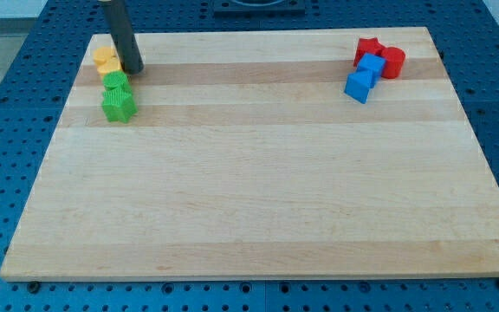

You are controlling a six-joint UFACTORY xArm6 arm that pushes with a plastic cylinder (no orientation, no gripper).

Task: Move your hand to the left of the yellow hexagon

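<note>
Plainly my tip [133, 68] stood just right of the yellow hexagon [106, 61] — the wrong side — and, being a bare rod, clasped nothing.

rod [121, 35]: straight, round, dark grey to black; plain smooth surface, faint sheen along one side; upper part cut off by the view's top | tip [132, 69]: blunt, same dark colour, same width as shaft

Pale wooden board [258, 191] — smooth, matt grain
</note>
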